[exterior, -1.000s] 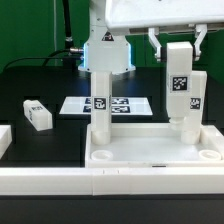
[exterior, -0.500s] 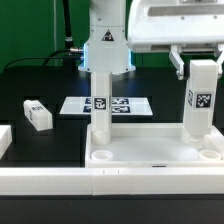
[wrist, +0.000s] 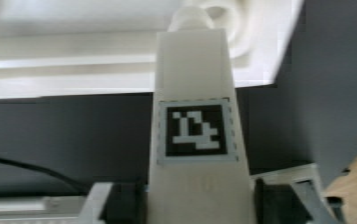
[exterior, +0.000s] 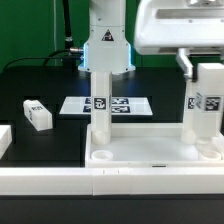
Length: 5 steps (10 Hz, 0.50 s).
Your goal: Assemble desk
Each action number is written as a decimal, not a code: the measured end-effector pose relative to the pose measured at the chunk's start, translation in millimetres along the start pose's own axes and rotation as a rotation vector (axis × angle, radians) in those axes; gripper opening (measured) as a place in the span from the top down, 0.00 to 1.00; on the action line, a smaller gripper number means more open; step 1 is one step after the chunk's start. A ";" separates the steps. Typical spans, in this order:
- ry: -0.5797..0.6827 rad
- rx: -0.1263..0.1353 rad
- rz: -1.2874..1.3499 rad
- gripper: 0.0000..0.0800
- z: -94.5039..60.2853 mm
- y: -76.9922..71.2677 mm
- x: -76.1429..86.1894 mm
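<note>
The white tray-like tabletop [exterior: 150,160] lies at the front of the exterior view. One square leg [exterior: 100,100] stands upright in its left part. My gripper [exterior: 202,68] is shut on a second leg [exterior: 205,108], holding it upright over the tabletop's right corner. That leg's lower end reaches the tray's rim, and I cannot tell whether it touches. In the wrist view the tagged leg [wrist: 196,120] runs between my fingers [wrist: 114,200], with the gripper [wrist: 201,205] closed on its sides and the tabletop [wrist: 86,50] beyond.
A third leg [exterior: 37,114] lies loose on the black table at the exterior view's left. The marker board [exterior: 125,104] lies behind the standing leg. A long white rail [exterior: 60,182] runs along the front edge. The robot base [exterior: 105,45] stands at the back.
My gripper has carried the held leg toward the exterior view's right and lower, down to the tabletop's right corner. The standing leg and the loose leg have not moved.
</note>
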<state>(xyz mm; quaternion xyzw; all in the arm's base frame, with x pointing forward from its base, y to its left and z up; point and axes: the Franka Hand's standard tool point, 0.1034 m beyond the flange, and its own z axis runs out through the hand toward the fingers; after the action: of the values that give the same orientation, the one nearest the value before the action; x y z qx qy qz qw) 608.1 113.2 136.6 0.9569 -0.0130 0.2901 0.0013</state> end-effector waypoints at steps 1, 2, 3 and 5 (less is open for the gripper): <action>-0.015 0.005 -0.017 0.64 2.2 -6.2 1.5; -0.028 0.006 -0.025 0.64 5.2 -10.9 1.2; -0.028 0.004 -0.024 0.64 4.9 -9.5 1.0; -0.029 0.004 -0.024 0.64 5.3 -9.7 0.4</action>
<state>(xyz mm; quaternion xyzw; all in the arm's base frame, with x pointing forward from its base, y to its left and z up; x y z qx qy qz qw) 611.7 122.8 132.4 0.9611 -0.0008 0.2762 0.0026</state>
